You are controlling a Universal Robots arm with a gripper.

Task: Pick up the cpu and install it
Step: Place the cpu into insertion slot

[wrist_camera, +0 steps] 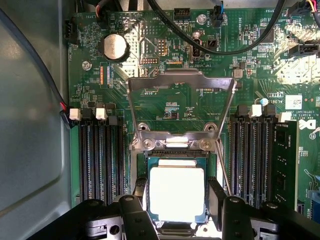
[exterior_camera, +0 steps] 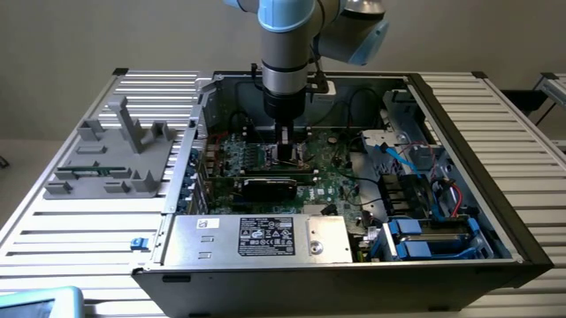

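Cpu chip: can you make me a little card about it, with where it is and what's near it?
cpu: silver square, lying flat at the socket
socket cover: metal frame, swung open
gripper: inside the computer case, right at the cpu
memory slots: long black rows on both sides of the socket

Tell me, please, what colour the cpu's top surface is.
The cpu top is bright silvery grey, best seen in the wrist view.

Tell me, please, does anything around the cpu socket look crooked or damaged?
Nothing stands out. The cpu, held in the gripper, is square to the socket, and the metal retention frame beside it is swung open and looks unbent.
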